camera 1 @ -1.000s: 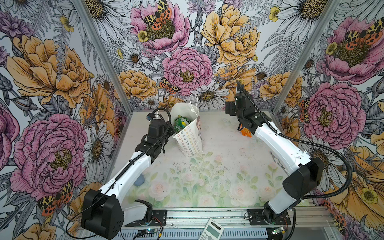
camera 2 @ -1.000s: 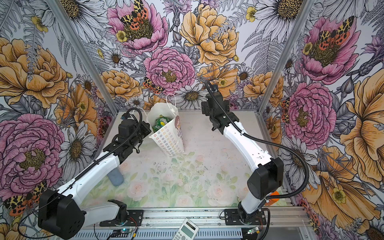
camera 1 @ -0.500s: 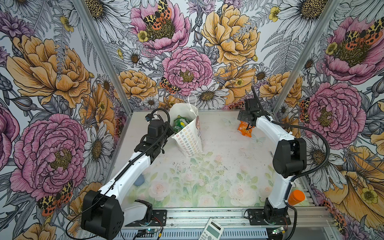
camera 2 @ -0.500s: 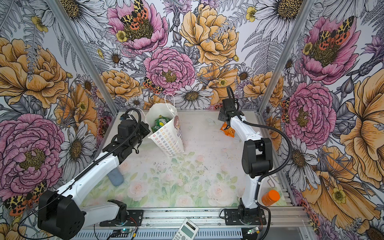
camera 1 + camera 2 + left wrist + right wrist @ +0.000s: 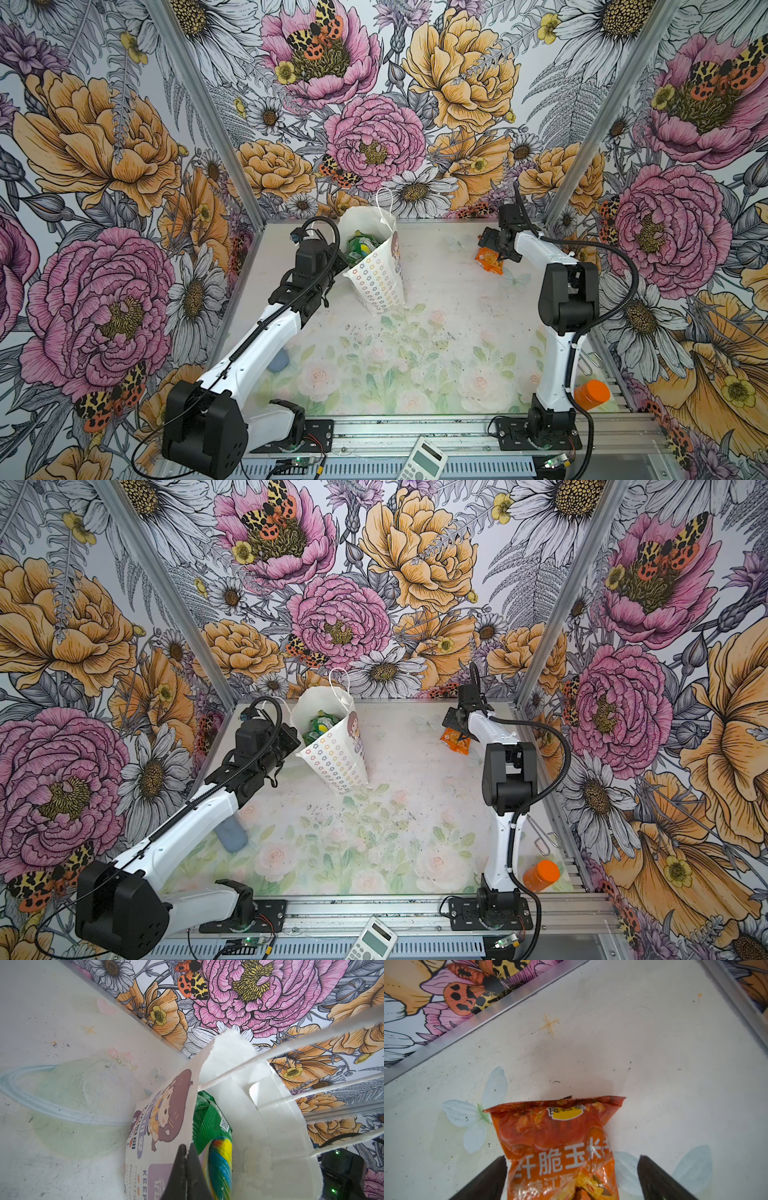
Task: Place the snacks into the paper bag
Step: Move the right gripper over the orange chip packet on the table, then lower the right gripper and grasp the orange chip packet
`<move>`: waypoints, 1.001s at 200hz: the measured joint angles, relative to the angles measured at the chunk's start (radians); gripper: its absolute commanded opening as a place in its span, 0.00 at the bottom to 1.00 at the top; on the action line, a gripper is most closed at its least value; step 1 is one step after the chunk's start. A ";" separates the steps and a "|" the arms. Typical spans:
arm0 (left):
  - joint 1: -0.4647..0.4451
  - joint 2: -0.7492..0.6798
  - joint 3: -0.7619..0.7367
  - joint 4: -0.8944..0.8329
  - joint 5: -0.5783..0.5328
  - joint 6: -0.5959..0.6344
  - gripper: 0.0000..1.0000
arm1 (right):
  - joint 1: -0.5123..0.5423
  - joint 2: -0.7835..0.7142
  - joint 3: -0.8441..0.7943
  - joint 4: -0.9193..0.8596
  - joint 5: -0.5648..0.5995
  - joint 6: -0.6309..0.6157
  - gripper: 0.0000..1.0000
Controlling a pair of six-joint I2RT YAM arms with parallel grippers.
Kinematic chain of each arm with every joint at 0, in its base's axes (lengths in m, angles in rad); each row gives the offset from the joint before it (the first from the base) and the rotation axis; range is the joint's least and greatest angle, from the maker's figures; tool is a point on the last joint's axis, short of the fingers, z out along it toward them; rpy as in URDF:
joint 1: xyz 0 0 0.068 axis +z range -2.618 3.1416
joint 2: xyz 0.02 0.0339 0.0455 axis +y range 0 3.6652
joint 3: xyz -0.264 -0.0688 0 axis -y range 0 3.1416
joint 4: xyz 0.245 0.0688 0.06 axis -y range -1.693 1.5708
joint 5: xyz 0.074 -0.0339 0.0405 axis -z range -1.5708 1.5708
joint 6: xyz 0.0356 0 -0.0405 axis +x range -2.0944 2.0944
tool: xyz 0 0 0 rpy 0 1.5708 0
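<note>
The right gripper [image 5: 493,250] had come down over the table's [image 5: 440,299] far-right corner and hung spread wide astride the orange snack packet [image 5: 558,1132] lying flat there. The left gripper [image 5: 186,1153] stayed clenched on the bag's rim, green packets [image 5: 360,247] inside. I judged I should lower fully, then pinch mid-packet.

1. You are looking at the left arm [image 5: 266,345], lower left, and the right arm [image 5: 557,365], right side: both are wearing white shells with black joint housings.
2. A black ribbed cable [image 5: 635,282] is looping off the right arm's side.
3. On the left gripper [image 5: 187,1147] you are seeing matte black, wedge-shaped fingers [image 5: 180,1174].
</note>
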 measured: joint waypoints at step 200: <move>-0.005 0.079 0.063 -0.004 0.000 0.001 0.00 | -0.038 0.110 0.030 -0.018 -0.204 -0.029 0.85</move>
